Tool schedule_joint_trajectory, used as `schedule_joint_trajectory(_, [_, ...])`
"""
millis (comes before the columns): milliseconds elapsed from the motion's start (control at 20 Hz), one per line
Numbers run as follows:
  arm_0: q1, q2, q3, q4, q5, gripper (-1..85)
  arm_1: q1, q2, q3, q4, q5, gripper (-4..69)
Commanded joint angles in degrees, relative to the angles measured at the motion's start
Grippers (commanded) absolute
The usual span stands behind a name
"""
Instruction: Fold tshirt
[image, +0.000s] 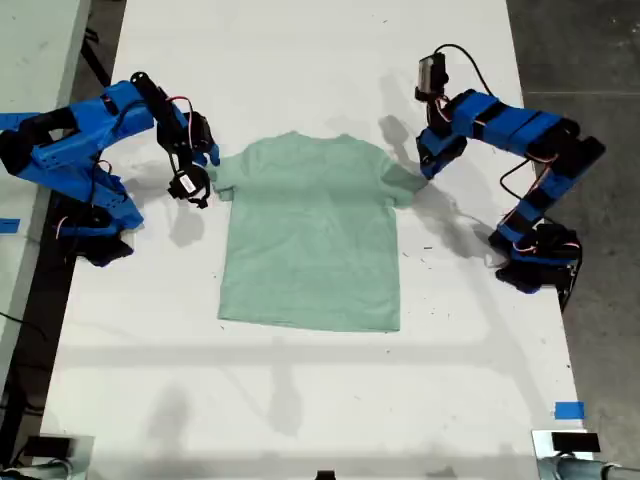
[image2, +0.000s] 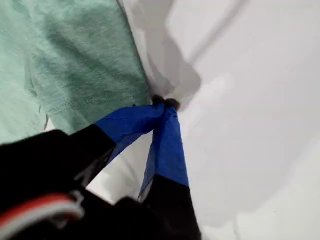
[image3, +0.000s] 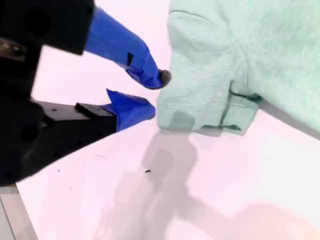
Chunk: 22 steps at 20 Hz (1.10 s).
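The pale mint-green tshirt lies flat on the white table, collar toward the far edge. At the sleeve on the exterior view's left, my first gripper is down on the cloth. In the first wrist view its tips are pressed together on the corner of the sleeve hem. My second gripper is at the sleeve on the exterior view's right. It stands open, its fingers just beside the rumpled sleeve edge with no cloth between them.
Both arm bases stand at the table's sides in the exterior view. Blue tape marks sit near the table's edges. Small dark specks dot the table by the sleeve on the exterior view's right.
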Motion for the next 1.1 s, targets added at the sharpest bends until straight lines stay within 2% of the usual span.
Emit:
schedule_joint_trajectory(0, [-0.18, 0.35, -0.44, -0.35, 0.18, 7.0, -1.41, 3.16, -2.55, 2.11, -0.70, -1.4])
schedule_joint_trajectory(350, [0.09, 0.53, -0.35, -0.26, 0.09, 7.2, -1.32, 8.26, -4.92, 6.24, -0.44, -0.8])
schedule_joint_trajectory(400, [0.18, 0.62, -0.26, -0.26, 0.09, 7.2, -1.23, 9.05, -7.47, 9.58, -0.09, 4.6])
schedule_joint_trajectory(500, [0.35, 0.62, -0.18, -0.26, 0.09, 7.2, -2.02, 11.87, -12.92, 15.82, 0.97, 26.8])
schedule_joint_trajectory(550, [0.35, 0.62, -0.18, -0.26, 0.09, 7.2, -2.99, 13.62, -14.41, 17.14, 1.32, 32.4])
schedule_joint_trajectory(700, [0.44, 0.62, 0.00, -0.18, 0.09, 7.2, -5.27, 15.47, -19.07, 21.62, 4.04, 33.1])
schedule_joint_trajectory(800, [0.44, 0.70, 0.09, -0.18, 0.09, 7.2, -5.71, 15.38, -18.19, 21.27, 4.83, 32.0])
schedule_joint_trajectory(1050, [0.53, 1.32, 0.26, 0.00, 0.18, 7.2, -4.83, 11.87, -5.10, 8.26, 4.75, 30.9])
